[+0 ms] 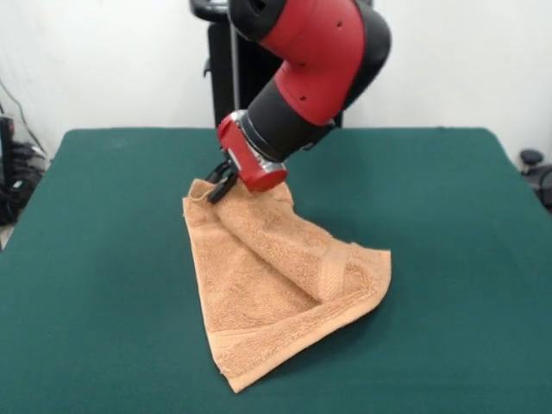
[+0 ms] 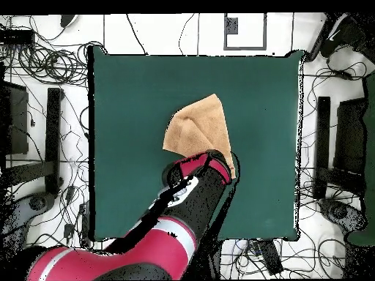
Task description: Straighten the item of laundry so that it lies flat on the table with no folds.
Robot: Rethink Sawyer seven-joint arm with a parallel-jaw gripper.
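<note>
One corner of the towel (image 1: 276, 285) is pinched at its far left by the closed gripper (image 1: 222, 183), seemingly so a fold can be drawn open. Near the table (image 1: 448, 259) centre, the cloth is left doubled over itself.

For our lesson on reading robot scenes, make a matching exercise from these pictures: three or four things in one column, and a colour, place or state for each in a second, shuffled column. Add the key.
Column one:
1. towel
2. table
3. arm
4. end effector

Column two:
A. red and black, coming down from above
B. dark green, flat, much wider than what lies on it
C. at the towel's far corner in the front view
D. orange-tan, folded over on itself, not yet flat

Pairs: 1-D, 2-B, 3-A, 4-C
</note>
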